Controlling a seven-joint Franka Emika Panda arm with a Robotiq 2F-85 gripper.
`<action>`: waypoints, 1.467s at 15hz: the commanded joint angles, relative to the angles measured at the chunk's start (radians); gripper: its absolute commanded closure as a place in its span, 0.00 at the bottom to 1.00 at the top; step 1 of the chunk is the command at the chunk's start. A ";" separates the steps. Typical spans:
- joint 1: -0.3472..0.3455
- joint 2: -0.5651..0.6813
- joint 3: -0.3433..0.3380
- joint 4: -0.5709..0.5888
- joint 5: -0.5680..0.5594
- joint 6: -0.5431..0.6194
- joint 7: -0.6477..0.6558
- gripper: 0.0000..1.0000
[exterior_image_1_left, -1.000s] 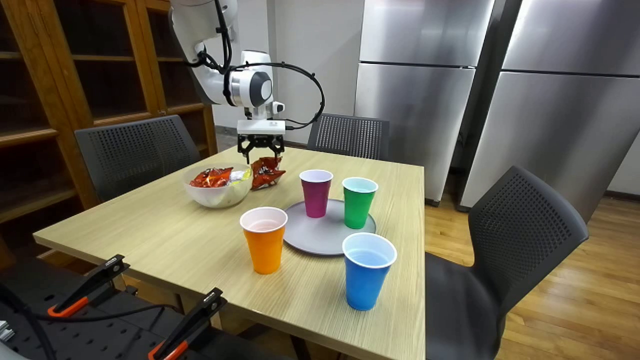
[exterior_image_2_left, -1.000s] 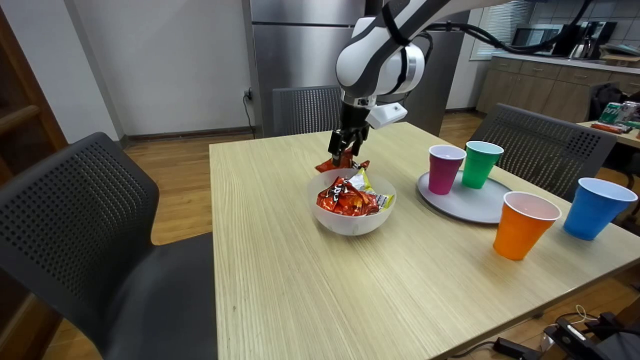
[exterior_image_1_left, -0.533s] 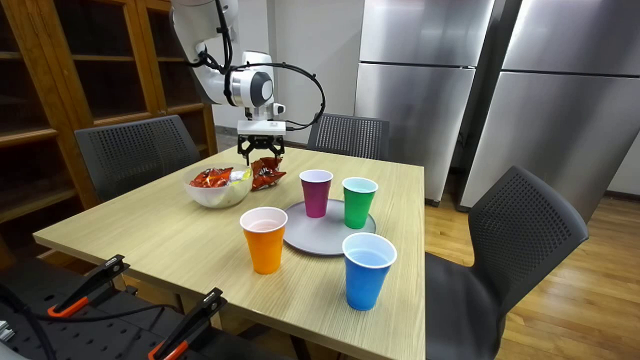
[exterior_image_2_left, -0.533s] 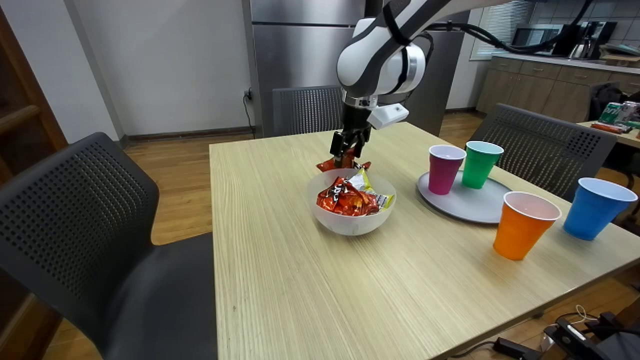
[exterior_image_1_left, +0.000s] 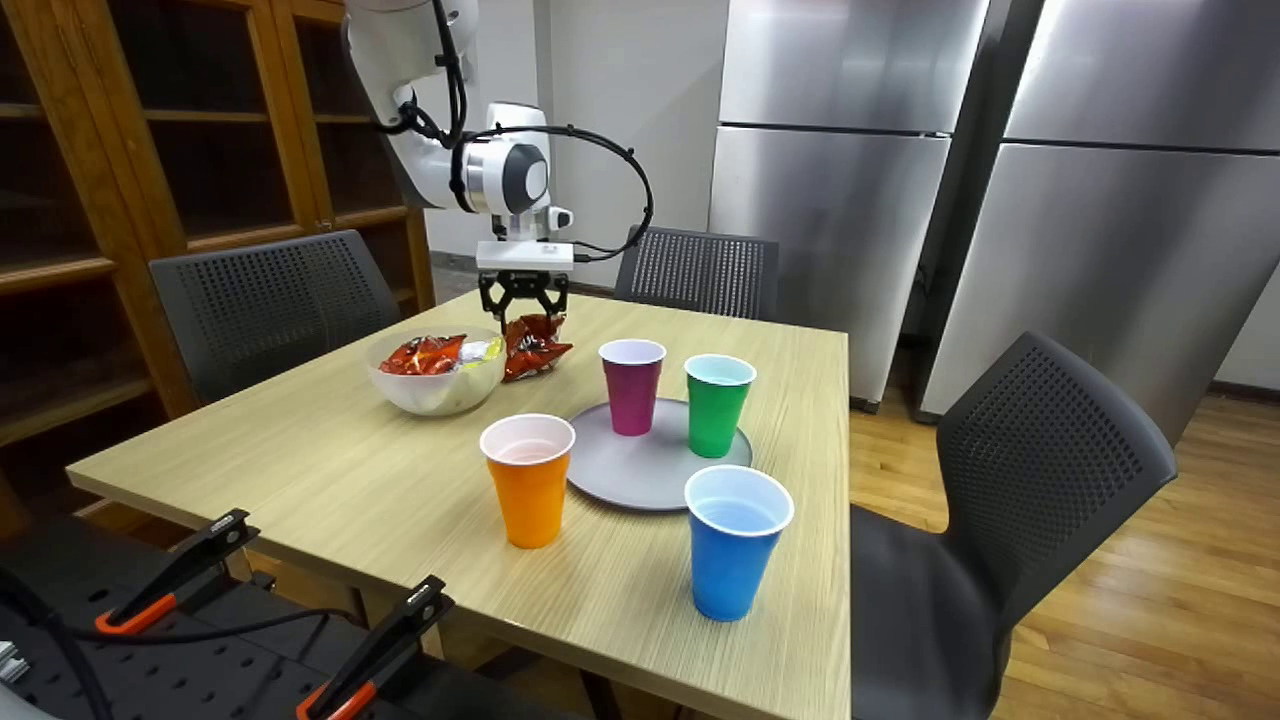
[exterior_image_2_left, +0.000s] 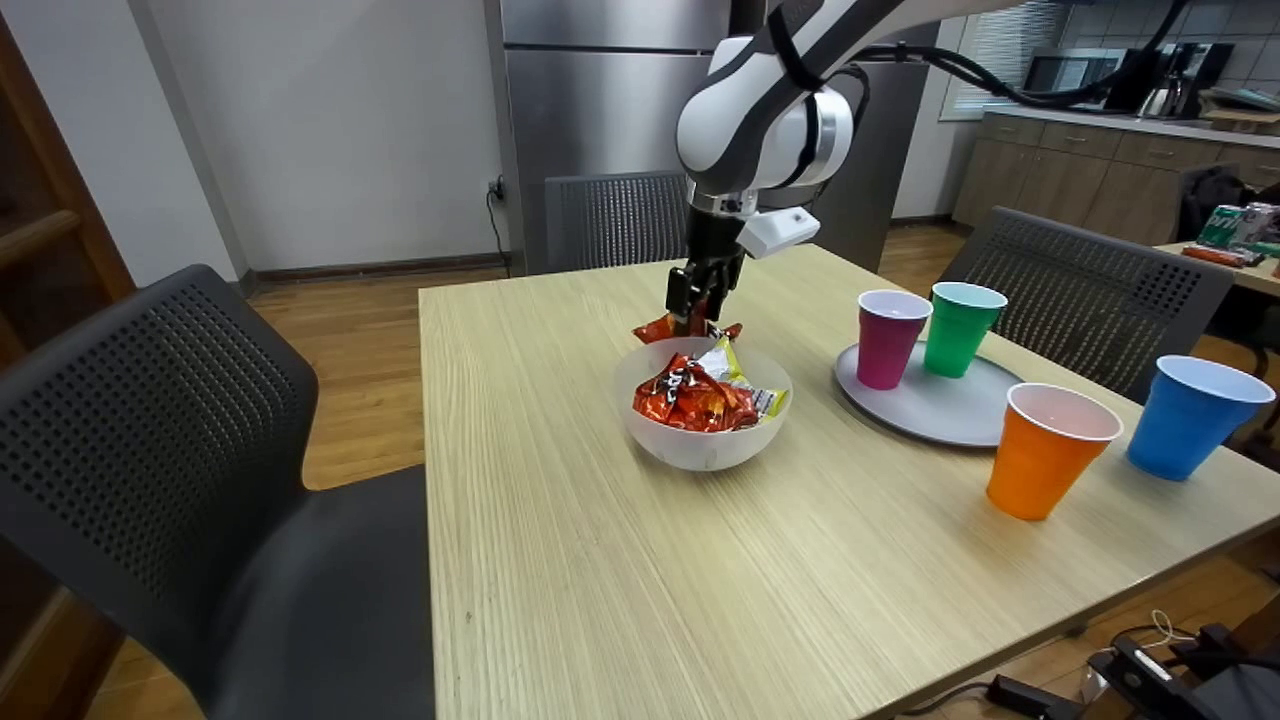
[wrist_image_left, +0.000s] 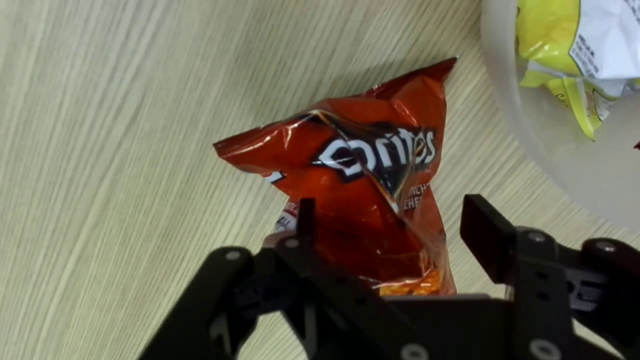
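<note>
Claw (wrist_image_left: 392, 219) apart, astride a red chip bag (wrist_image_left: 365, 177) | bag on the table (exterior_image_1_left: 350, 475), just right of a pale bowl (exterior_image_1_left: 432, 396) in an exterior view | probably best centred (bowl side shows a gap), then squeezed slowly, gently

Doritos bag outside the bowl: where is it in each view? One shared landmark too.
In an exterior view: Doritos bag left of centre, right of the white bowl.
In an exterior view: Doritos bag near centre, beyond the white bowl.
Wrist view: Doritos bag central, partly between the fingers; white bowl upper right.
Shared landmark: white bowl, in all three.
</note>
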 joint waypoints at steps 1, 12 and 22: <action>-0.017 0.006 0.023 0.031 0.021 -0.045 -0.038 0.55; -0.011 0.016 0.023 0.055 0.021 -0.065 -0.037 1.00; 0.040 -0.034 0.011 0.058 -0.007 -0.049 -0.012 1.00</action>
